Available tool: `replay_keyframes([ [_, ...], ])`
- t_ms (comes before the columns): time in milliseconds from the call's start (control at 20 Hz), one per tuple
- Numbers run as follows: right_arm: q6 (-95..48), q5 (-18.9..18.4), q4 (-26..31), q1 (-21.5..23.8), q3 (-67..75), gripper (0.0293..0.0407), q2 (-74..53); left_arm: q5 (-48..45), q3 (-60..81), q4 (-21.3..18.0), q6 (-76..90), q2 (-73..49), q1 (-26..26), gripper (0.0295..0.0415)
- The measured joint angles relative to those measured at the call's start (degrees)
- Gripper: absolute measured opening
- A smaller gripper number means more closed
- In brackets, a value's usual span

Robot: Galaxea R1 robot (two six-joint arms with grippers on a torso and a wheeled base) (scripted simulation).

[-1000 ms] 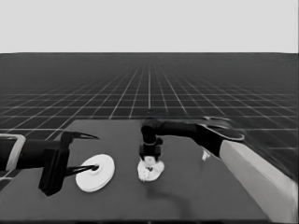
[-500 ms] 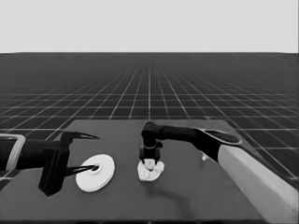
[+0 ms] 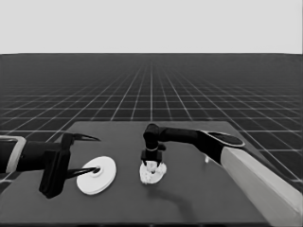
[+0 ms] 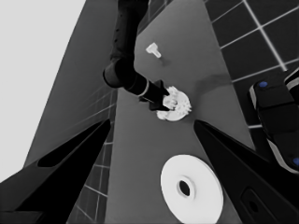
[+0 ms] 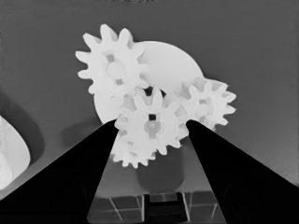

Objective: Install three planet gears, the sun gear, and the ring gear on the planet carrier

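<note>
The planet carrier, the smaller round part (image 3: 152, 174) (image 5: 173, 60), lies mid-table with several planet gears on it. Two of them (image 5: 114, 70) (image 5: 208, 102) sit at its rim, and a third (image 5: 133, 157) shows partly under the middle one. My right gripper (image 3: 151, 163) (image 5: 152, 123) points straight down over the plate, shut on the middle gear (image 5: 150, 135) at the plate's centre. The ring gear, the larger round part (image 3: 97, 174) (image 4: 191, 189), lies flat to the left. My waiting left gripper (image 3: 94, 154) (image 4: 153, 123) stands open over it, not holding it.
A thin white piece (image 3: 206, 158) (image 4: 153, 50) stands on the near side of the right arm's forearm. Dark machinery with blue lights (image 4: 275, 121) sits past the table's edge. The right arm's pale part (image 3: 260, 184) fills the lower right corner.
The right gripper has come down a little over the smaller round part, with the gear between its fingers. The left arm and the larger round part have not moved.
</note>
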Motion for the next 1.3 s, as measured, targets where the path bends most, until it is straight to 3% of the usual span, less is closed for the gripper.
replay_keyframes([
  [1300,15.6,0.0,0.0,-0.4,-0.1,0.0309,-0.1,0.0,0.0,0.0,0.0,0.0,0.0,0.0385],
])
